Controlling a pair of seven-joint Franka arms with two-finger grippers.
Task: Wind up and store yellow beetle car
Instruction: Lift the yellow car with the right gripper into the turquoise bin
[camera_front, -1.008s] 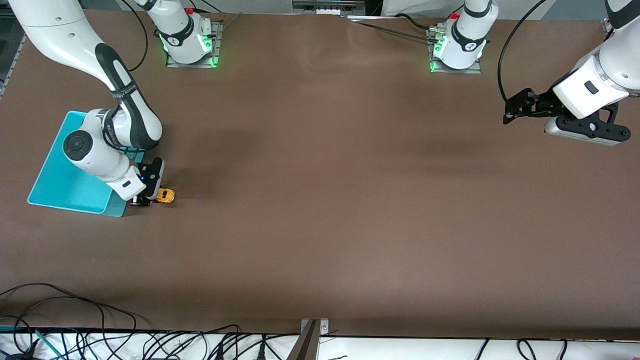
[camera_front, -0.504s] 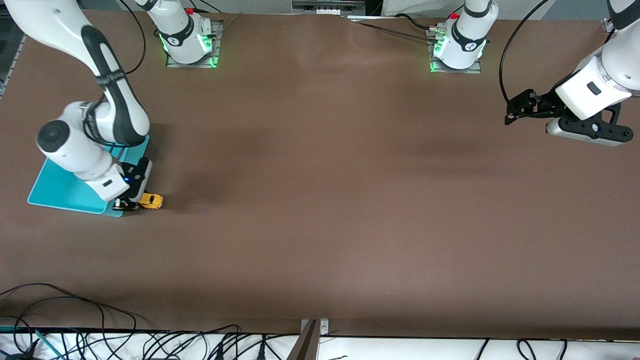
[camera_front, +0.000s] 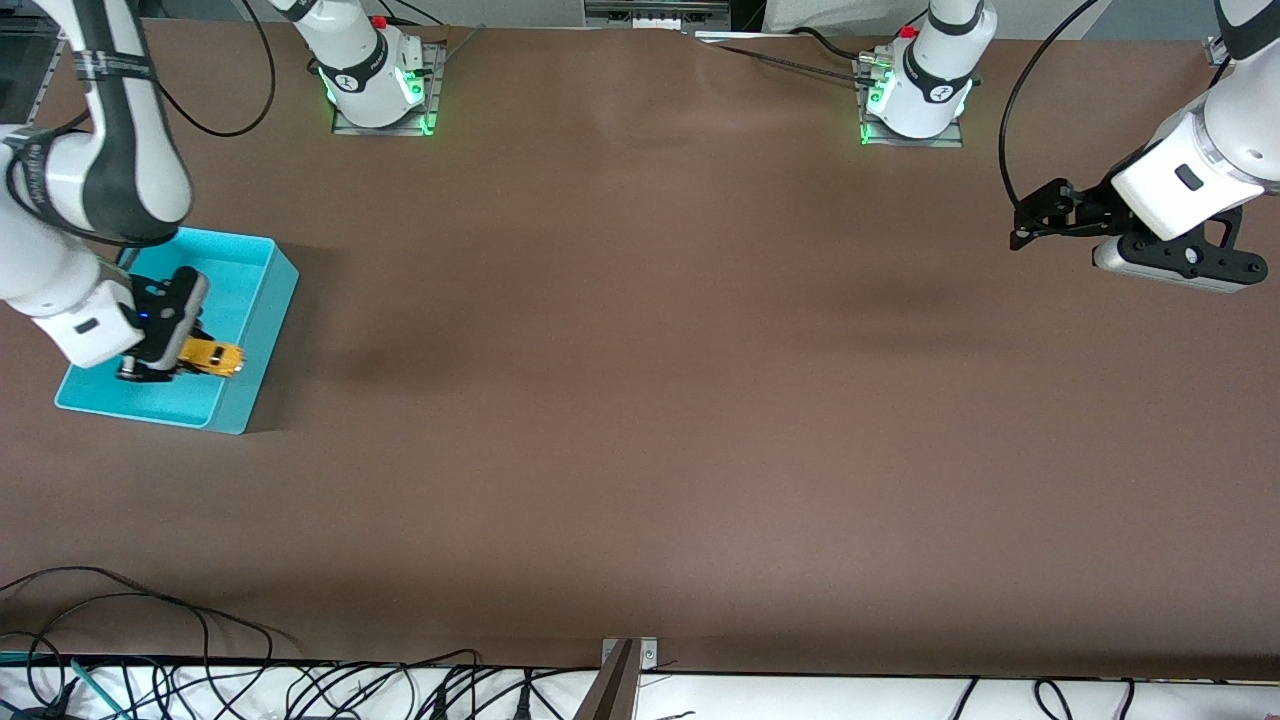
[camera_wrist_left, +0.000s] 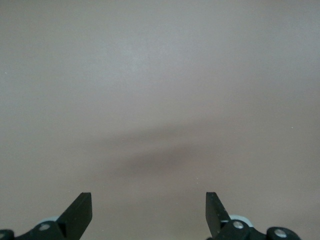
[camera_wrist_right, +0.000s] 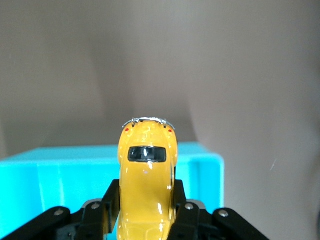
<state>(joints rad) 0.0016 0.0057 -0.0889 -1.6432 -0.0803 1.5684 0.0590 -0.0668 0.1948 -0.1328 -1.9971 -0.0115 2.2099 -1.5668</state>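
My right gripper (camera_front: 178, 362) is shut on the yellow beetle car (camera_front: 212, 356) and holds it up over the inside of the turquoise bin (camera_front: 262, 300) at the right arm's end of the table. In the right wrist view the car (camera_wrist_right: 146, 175) sits clamped between the black fingers (camera_wrist_right: 107, 202), its dark window facing up, with the bin wall (camera_wrist_right: 200, 172) below it. My left gripper (camera_front: 1035, 222) is open and empty, held above bare table at the left arm's end. In the left wrist view its fingertips (camera_wrist_left: 80, 210) stand wide apart over brown table.
The brown table (camera_front: 640, 400) stretches between the two arms. Cables (camera_front: 200, 670) lie along the edge nearest the front camera. The arm bases (camera_front: 375, 75) stand at the edge farthest from the front camera.
My right gripper has carried the yellow beetle car from the table beside the bin's corner up and over into the space above the bin. The left arm has barely moved.
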